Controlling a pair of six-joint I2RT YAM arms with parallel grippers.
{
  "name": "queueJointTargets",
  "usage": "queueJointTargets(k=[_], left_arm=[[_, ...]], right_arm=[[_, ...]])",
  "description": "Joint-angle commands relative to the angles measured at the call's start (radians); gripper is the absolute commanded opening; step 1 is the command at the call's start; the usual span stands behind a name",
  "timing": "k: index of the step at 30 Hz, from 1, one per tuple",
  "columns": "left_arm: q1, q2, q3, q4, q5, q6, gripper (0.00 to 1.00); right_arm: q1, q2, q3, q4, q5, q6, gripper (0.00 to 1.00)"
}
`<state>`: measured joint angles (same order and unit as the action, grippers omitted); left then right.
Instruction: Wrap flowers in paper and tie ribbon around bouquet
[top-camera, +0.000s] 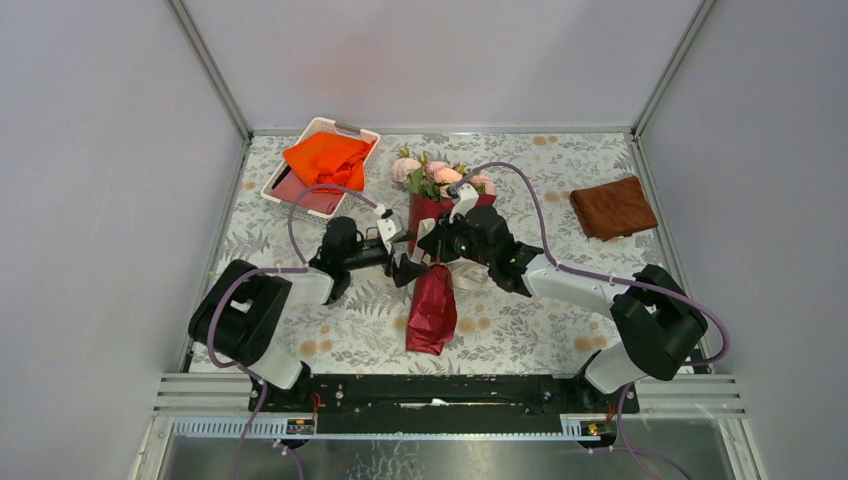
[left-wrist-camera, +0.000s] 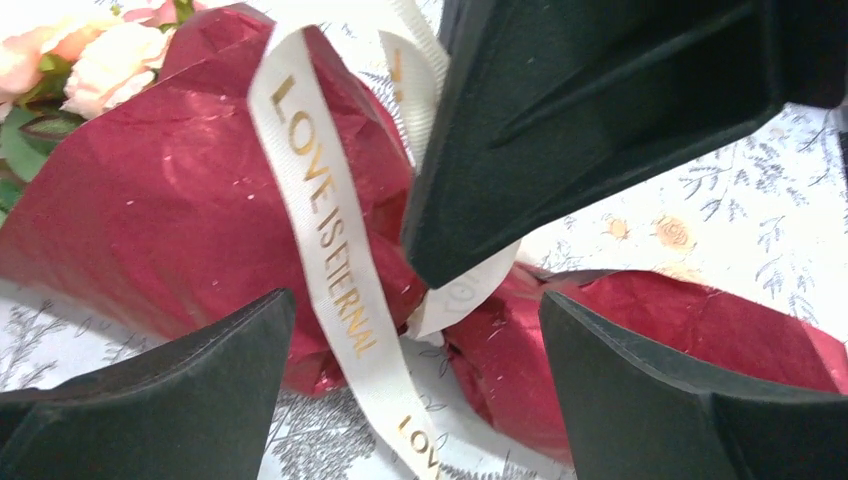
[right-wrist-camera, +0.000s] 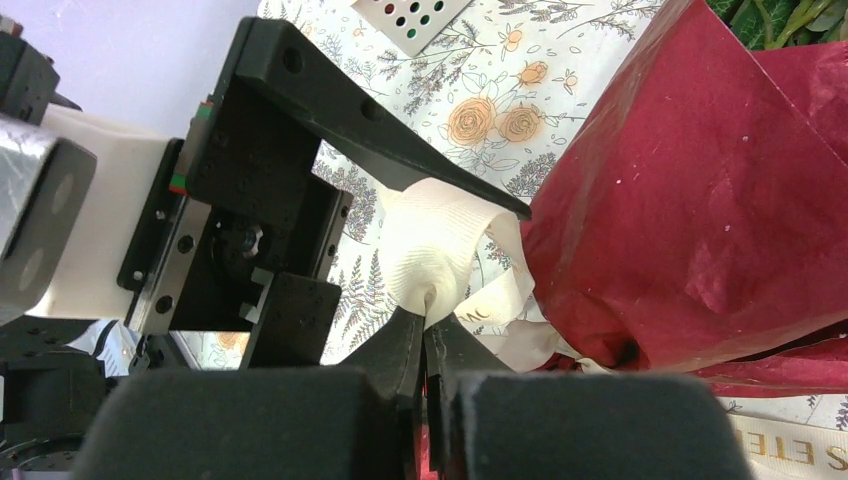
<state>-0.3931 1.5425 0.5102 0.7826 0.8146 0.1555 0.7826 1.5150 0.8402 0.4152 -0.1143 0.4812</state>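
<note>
The bouquet lies mid-table: pale pink flowers (top-camera: 438, 174) with green leaves at the far end, and dark red paper (top-camera: 432, 310) wrapped round the stems. In the left wrist view the paper (left-wrist-camera: 170, 200) is crossed by the cream ribbon (left-wrist-camera: 330, 240), lettered in gold, beside the flowers (left-wrist-camera: 90, 60). My left gripper (left-wrist-camera: 415, 310) stands open, its jaws wide on either side of the ribbon and the paper's narrow waist; it holds nothing. My right gripper (right-wrist-camera: 428, 325) is shut on a bunched fold of ribbon (right-wrist-camera: 440, 250) next to the paper (right-wrist-camera: 700, 200). From above, the left gripper (top-camera: 408, 265) and right gripper (top-camera: 440, 248) meet at the waist.
A white tray (top-camera: 345, 128) at the back left holds a folded orange cloth (top-camera: 325, 160). A folded brown cloth (top-camera: 612, 207) lies at the back right. Grey walls close in the floral tablecloth on three sides.
</note>
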Motion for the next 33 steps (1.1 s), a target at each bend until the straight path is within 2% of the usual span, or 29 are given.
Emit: queueJointTargets(k=[1,7,10,16,19,21,22,25,29,31,33], left_arm=[[-0.037,0.040,-0.036,0.316,-0.016,-0.112,0.99],[-0.064,0.073,-0.044,0.352,-0.141,-0.142,0.89],[-0.072,0.086,-0.041,0.377,-0.150,-0.152,0.70],[-0.104,0.109,-0.059,0.405,-0.145,-0.182,0.20],[-0.111,0.123,-0.051,0.411,-0.155,-0.178,0.01],[-0.110,0.122,-0.050,0.411,-0.158,-0.175,0.00],[-0.108,0.120,-0.050,0.409,-0.163,-0.177,0.00],[-0.109,0.116,-0.058,0.420,-0.185,-0.197,0.00],[-0.110,0.100,-0.079,0.425,-0.204,-0.201,0.00],[-0.115,0.092,-0.093,0.427,-0.205,-0.185,0.00],[-0.125,0.082,-0.108,0.434,-0.199,-0.164,0.00]], right_arm=[[-0.001,-0.015,0.046,0.031,0.011,0.009,0.00],[-0.001,-0.008,0.048,0.027,0.005,0.000,0.00],[-0.002,-0.008,0.051,0.020,0.009,0.000,0.00],[-0.002,-0.012,0.049,0.027,-0.006,0.003,0.00],[-0.001,-0.016,0.051,0.017,-0.010,0.009,0.00],[-0.001,-0.024,0.051,0.001,-0.005,0.015,0.00],[-0.001,-0.030,0.057,-0.017,-0.003,0.013,0.09],[-0.016,-0.074,0.122,-0.237,0.045,-0.014,0.55],[-0.087,-0.232,0.109,-0.684,0.314,0.064,0.75],[-0.203,-0.294,0.039,-0.799,0.332,0.115,0.80],[-0.372,-0.294,-0.003,-0.879,0.275,0.085,0.81]])
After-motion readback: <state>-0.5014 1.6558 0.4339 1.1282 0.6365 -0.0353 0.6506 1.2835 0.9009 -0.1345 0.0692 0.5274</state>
